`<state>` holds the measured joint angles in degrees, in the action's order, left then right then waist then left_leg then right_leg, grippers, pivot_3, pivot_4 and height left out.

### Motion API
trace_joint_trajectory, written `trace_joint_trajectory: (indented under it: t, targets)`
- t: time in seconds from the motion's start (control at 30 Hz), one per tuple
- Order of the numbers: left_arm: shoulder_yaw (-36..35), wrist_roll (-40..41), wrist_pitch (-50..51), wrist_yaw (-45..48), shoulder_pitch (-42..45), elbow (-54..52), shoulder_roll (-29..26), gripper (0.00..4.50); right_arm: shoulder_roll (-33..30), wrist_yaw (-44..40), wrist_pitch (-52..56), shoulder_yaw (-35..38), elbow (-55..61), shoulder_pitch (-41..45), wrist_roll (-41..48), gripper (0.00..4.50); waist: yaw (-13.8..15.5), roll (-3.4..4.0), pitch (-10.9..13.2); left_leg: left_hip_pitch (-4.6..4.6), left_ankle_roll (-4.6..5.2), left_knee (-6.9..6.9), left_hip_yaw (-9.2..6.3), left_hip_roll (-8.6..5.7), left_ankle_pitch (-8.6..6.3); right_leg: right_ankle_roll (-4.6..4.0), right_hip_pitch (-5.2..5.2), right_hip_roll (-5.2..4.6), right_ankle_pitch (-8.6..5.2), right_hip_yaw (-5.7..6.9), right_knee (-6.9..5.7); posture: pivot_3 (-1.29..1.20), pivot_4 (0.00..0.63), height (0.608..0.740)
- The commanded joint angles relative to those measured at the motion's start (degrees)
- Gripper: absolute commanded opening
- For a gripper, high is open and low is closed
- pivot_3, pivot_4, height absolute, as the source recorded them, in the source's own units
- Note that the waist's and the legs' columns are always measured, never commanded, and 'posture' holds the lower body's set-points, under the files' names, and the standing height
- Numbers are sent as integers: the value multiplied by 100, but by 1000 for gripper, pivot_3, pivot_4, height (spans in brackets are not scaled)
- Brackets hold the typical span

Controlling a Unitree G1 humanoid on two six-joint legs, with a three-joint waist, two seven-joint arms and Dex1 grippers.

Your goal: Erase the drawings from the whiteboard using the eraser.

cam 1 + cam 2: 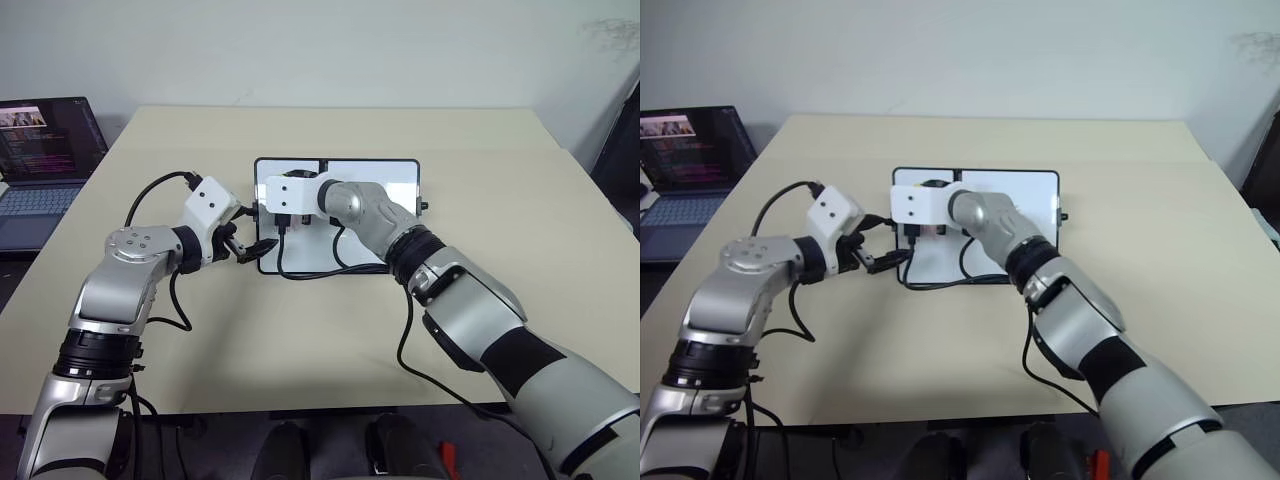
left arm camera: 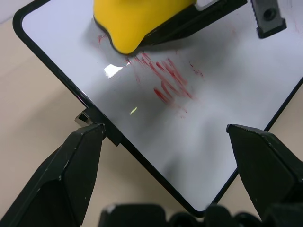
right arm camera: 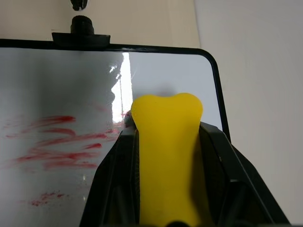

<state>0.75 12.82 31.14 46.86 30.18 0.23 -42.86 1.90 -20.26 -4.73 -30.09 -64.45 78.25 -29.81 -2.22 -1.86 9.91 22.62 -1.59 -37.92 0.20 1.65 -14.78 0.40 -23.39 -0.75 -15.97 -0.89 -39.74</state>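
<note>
I have the whiteboard (image 1: pixel 400 185) lying flat near the middle of the table (image 1: pixel 500 300), its black frame parallel to the table's far edge. My right arm reaches across it from the right, and the right gripper (image 3: pixel 165 142) is clamped on the eraser (image 3: pixel 165 156): in the right wrist view the yellow block sits tight between the two black fingers (image 3: pixel 113 179) and sticks out past their tips. In the left wrist view the eraser's rounded end (image 2: pixel 137 23) is pressed down on the glossy surface at the edge of the drawings (image 2: pixel 165 82).

The drawings are red hatch strokes, smeared in places, on the board's left part, close to its left edge. Some lie right beside the eraser's tip; more lie beside it across the white, with a few faint specks farther off.

My left gripper (image 1: pixel 252 247) sits at the board's left edge, near the front left corner. Its fingers (image 2: pixel 75 165) are spread apart, one over the table just off the frame beside the small side knob (image 2: pixel 85 117), the other over the board's front edge. It holds nothing.

A laptop (image 1: pixel 40 160) stands open at the table's far left.
</note>
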Motion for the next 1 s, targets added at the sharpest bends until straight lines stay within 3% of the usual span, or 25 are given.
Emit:
trace_joint_trajectory:
  t: [0.03,0.63,1.0]
  targets:
    - [-120,26,18,-24,11,-229,-23,4500,32,95,-32,81,-183,213,-18,1327,-3,0,0,0,0,1,0,0,0,0,0,0,0,0,1,0,150,740]
    - [-25,-14,-13,19,98,-206,78,4500,247,301,-92,299,-633,473,47,1326,-13,1,2,12,0,3,-1,0,0,-1,-12,0,-1,1,3,0,150,740]
    - [-171,30,102,-123,212,-29,148,4500,48,177,-5,271,-722,364,1,1326,0,1,3,14,0,4,-3,0,0,-1,-13,-1,-1,3,4,0,150,740]
